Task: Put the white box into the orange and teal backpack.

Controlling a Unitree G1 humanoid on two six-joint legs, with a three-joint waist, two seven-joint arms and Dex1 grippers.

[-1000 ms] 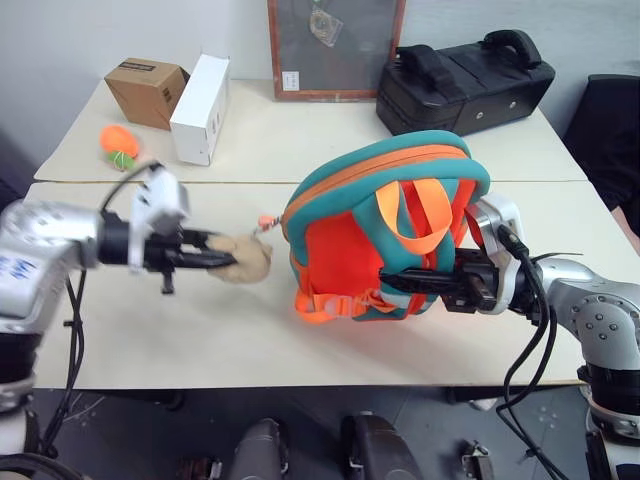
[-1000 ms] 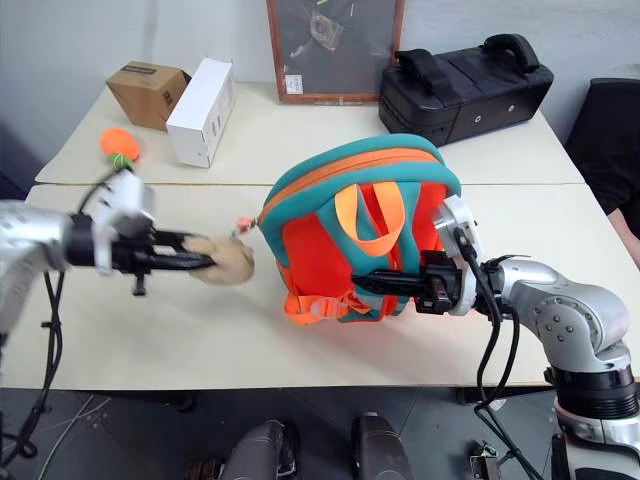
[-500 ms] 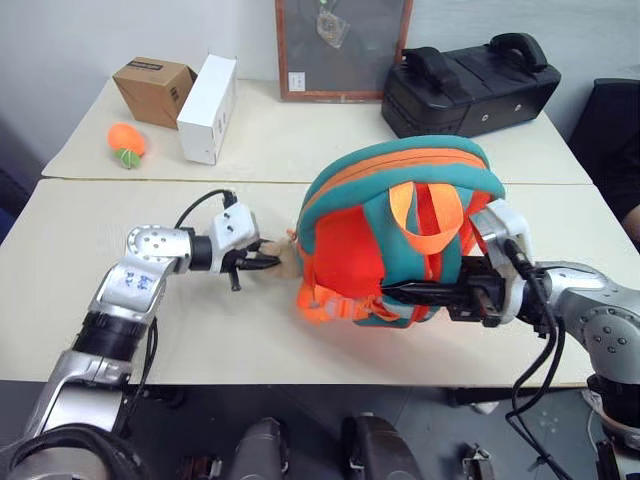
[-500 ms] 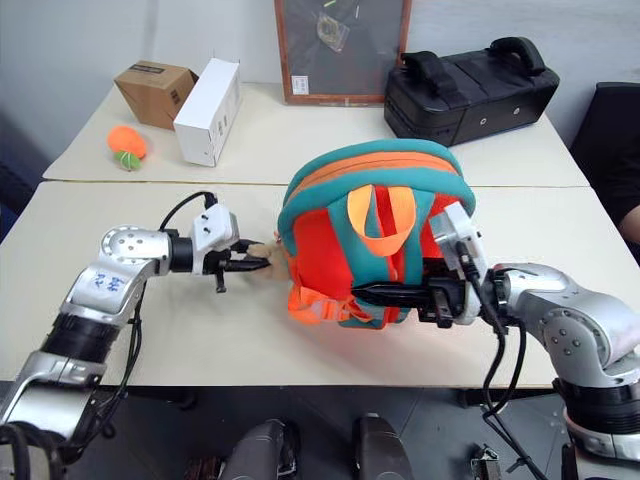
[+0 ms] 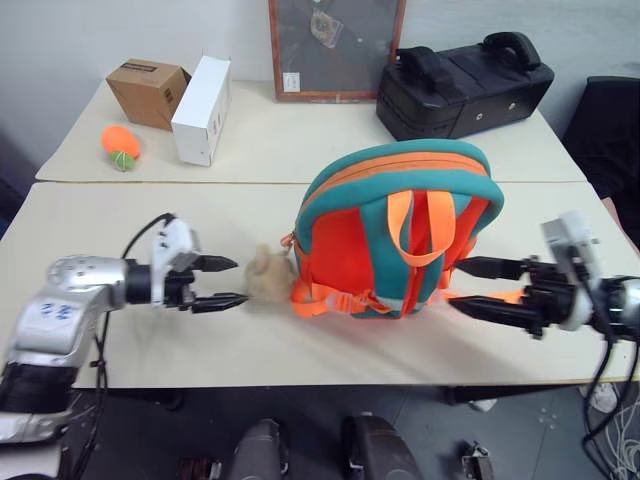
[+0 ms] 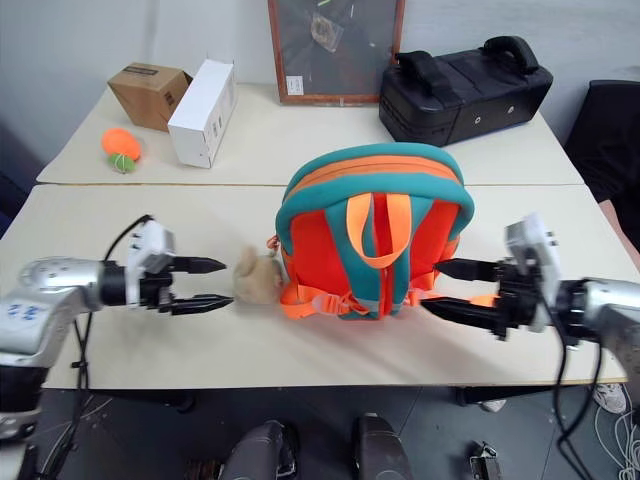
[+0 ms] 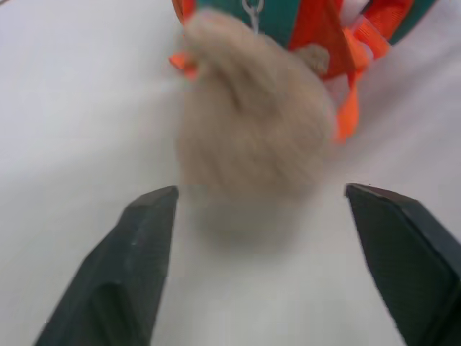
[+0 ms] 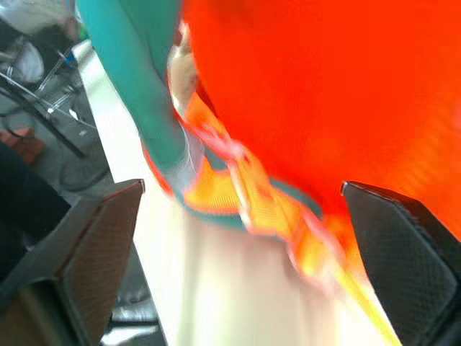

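Note:
The orange and teal backpack (image 5: 395,230) stands upright on the near table, its straps facing me. Its tan plush toy (image 5: 265,277) lies on the table at its left foot. My left gripper (image 5: 241,281) is open just left of the toy, apart from it; in the left wrist view the toy (image 7: 256,137) sits ahead of the spread fingers (image 7: 148,238). My right gripper (image 5: 454,284) is open at the backpack's right side, holding nothing; the right wrist view looks between its fingers at the backpack (image 8: 310,94). The white box is in view on the far table.
On the far table stand a black hard case (image 5: 465,85), a tall white carton (image 5: 200,110), a brown cardboard box (image 5: 147,92), an orange ball toy (image 5: 119,144) and a framed board (image 5: 335,45) against the wall. The near table's front edge runs just below both grippers.
Both grippers opened and drew back outward. The left let go of the plush toy, the right let go of the backpack's side, and the backpack now stands free.

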